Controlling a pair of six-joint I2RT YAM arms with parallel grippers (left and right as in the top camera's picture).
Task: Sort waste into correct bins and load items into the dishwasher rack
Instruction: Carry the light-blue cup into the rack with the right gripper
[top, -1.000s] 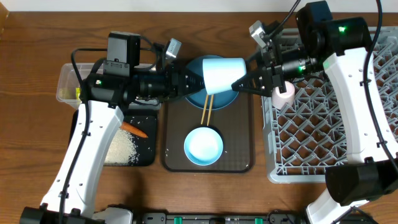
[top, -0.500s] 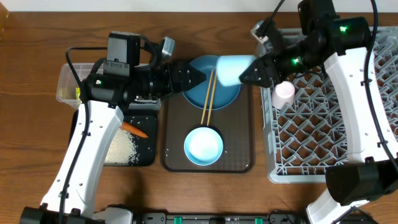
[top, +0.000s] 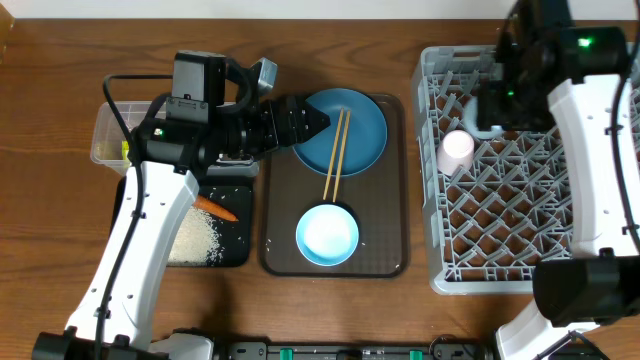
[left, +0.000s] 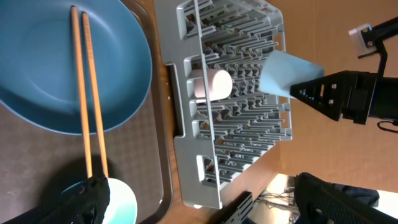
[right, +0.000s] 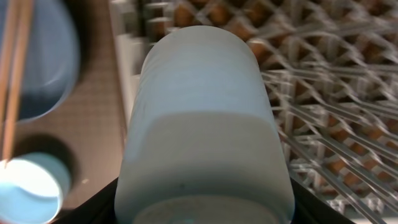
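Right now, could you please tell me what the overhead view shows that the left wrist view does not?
Only overhead: the carrot and rice in the black tray. Only left wrist: a clear view of the light blue cup in the right end effector. Both: the dark blue plate, chopsticks, pink cup and rack.

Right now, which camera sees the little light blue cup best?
The right wrist view is best. The light blue cup fills the picture, close up, so you see its whole side. The left wrist view shows it small and far away, at the dishwasher rack. In the overhead view the right arm covers it.
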